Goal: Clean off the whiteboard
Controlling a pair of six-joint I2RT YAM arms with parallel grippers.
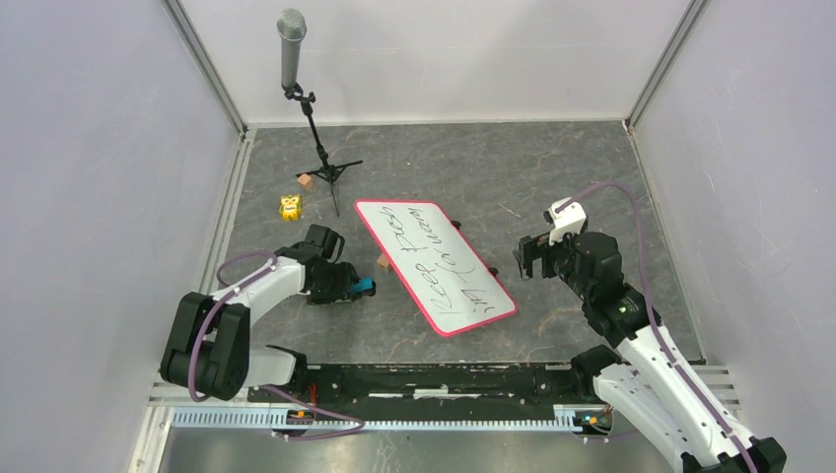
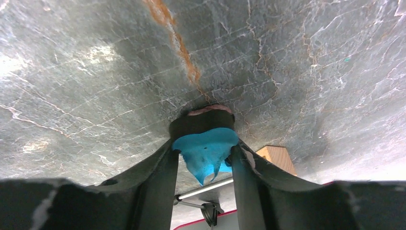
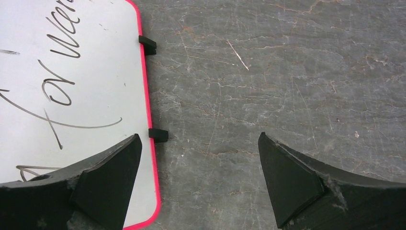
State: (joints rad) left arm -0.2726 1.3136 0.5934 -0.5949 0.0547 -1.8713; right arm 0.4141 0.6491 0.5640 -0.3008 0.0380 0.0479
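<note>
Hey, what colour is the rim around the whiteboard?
Bright pink-red. The whiteboard rim shows best in the right wrist view.

The dark grey marbled table (image 1: 552, 168) carries a whiteboard (image 1: 434, 264) lying flat and askew at its middle, with a small wooden block (image 1: 382, 261) against its left edge. At the far left stand a microphone tripod (image 1: 330, 169), a second block (image 1: 306, 181) and a yellow toy (image 1: 290, 207). The left hand (image 2: 205, 143) holds a blue eraser (image 2: 206, 151) against the table.
</note>
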